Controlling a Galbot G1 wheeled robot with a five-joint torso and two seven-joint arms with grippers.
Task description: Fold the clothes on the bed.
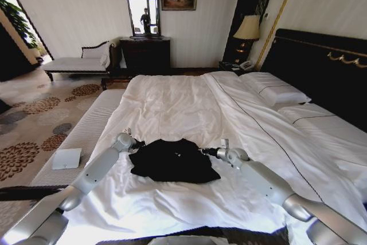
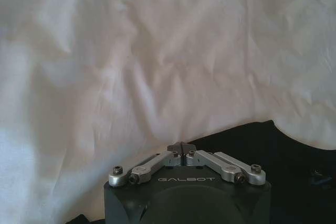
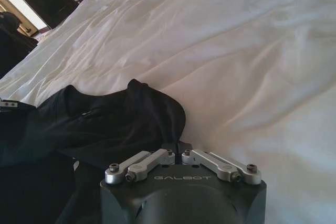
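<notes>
Pincers, left (image 2: pixel 181 147) and right (image 3: pixel 177 148), we see pinched closed at opposite edges of the shirt (image 1: pixel 172 160) on the bed (image 1: pixel 172 107).

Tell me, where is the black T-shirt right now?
In the head view the black T-shirt lies crumpled on the white duvet at the near end of the bed, between the left gripper and the right gripper.

The bed (image 1: pixel 172 101) carries a rumpled black T-shirt (image 1: pixel 172 160) and white pillows (image 1: pixel 274 90).
</notes>
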